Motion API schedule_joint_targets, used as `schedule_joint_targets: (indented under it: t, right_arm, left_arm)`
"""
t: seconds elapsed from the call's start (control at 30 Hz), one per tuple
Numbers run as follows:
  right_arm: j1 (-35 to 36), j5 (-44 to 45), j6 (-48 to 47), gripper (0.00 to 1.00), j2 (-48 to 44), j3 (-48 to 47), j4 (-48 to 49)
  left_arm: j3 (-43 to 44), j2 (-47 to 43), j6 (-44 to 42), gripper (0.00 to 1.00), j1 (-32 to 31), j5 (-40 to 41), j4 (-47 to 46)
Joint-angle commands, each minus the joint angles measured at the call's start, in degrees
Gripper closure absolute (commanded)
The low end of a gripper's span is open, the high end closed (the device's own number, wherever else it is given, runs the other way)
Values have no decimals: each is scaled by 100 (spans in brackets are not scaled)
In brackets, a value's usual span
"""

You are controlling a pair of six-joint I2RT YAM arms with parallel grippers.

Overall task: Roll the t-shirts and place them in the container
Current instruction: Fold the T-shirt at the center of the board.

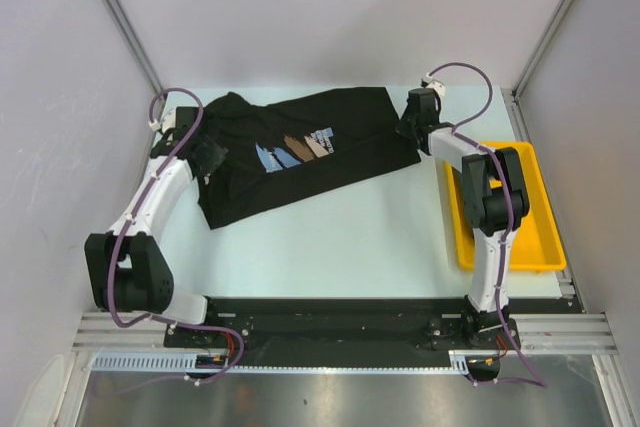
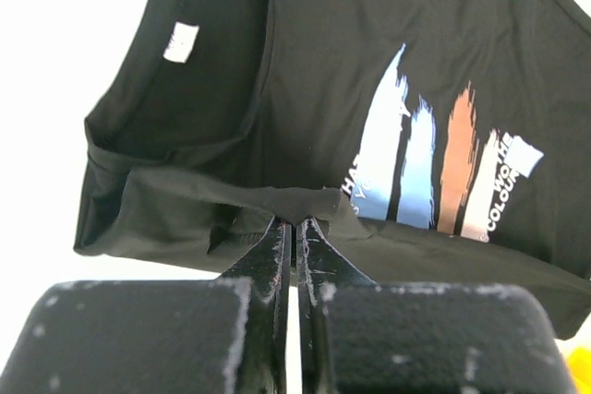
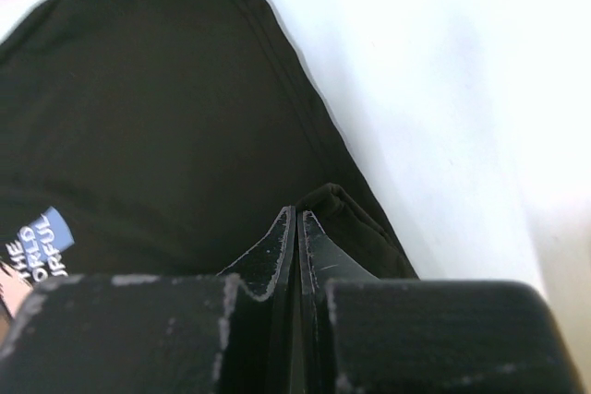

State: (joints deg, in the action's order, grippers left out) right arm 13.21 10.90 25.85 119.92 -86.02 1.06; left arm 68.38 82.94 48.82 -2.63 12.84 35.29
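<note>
- Top external: black t-shirt [image 1: 340, 117] lies flat and slanted on the desk [image 1: 340, 237], spanning from one gripper to the other, chest print [image 2: 434, 173] up.
- Left gripper [image 2: 295, 220]: clamped on a raised fold at the collar end; the neck opening is just past its tips.
- Right gripper [image 3: 297, 214]: fingers pressed together on a bunched bit of the hem edge, right at its tips.
- Opposite-end holds probably tension and square the cloth before rolling; no roll begun.
- Second tee not in view.
- Yellow tray [image 1: 545, 237]: behind the right gripper, under that arm's elbow, apart from the shirt, not obstructing.
</note>
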Motion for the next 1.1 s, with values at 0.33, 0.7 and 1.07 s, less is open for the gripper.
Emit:
schedule_joint_targets:
  t: [0.33,0.7,1.07]
  right_arm:
    - [-12,-17,-97,97,488,-846,-71]
    - [-73,106,-45,97,638,-811,-80]
    - [-143,211,-18,97,647,-767,-254]
  left_arm:
    - [633,653,-355,100,175,43,-66]
    - [817,996,-408,100,193,-18,-268]
    - [1212,1295,-461,100,246,-97,-259]
